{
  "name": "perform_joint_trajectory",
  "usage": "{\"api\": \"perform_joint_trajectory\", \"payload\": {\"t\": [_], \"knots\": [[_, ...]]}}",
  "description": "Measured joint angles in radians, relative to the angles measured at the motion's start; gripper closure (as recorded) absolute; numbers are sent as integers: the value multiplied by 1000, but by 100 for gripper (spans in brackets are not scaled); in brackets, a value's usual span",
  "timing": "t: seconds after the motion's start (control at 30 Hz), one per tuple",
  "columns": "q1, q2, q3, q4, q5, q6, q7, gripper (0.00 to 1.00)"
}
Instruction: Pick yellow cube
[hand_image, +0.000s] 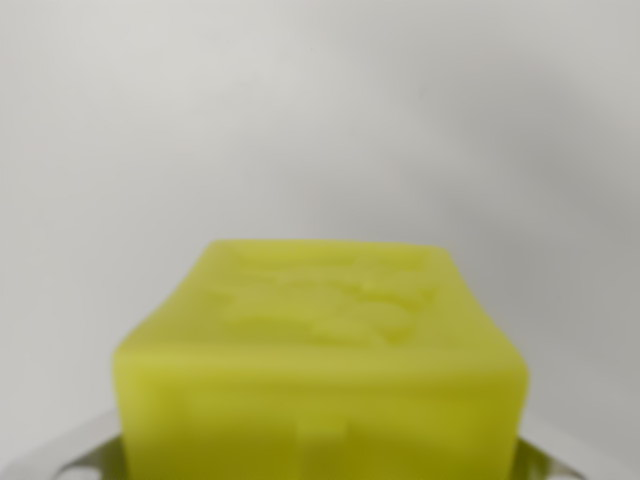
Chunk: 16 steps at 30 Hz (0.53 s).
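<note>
At the wrist view's lower left a pale finger (85, 455) showed. The yellow cube (320, 370) filled the near centre, blurred, between both fingers. The gripper (320, 465) appeared clamped on it over a plain grey surface (320, 120).

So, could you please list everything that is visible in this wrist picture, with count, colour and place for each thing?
yellow-green cube with a raised pattern on its top face: one, bright yellow-green, lower middle of the wrist view, very close to the camera, its bottom cut off by the picture edge.
plain pale grey background surface: one, light grey-white, fills the upper half and both sides behind the cube; blurred, so whether it is a table or a wall cannot be told.
shiny grey metal parts, probably of the gripper: seen at the bottom left and bottom right corners, beside the cube; too blurred and cropped to tell if they touch it.
</note>
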Motion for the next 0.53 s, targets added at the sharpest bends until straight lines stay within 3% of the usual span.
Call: {"api": "perform_joint_trajectory", "payload": {"t": [0.53], "knots": [[0,-31,0,26,-1,-57,0,100]]}}
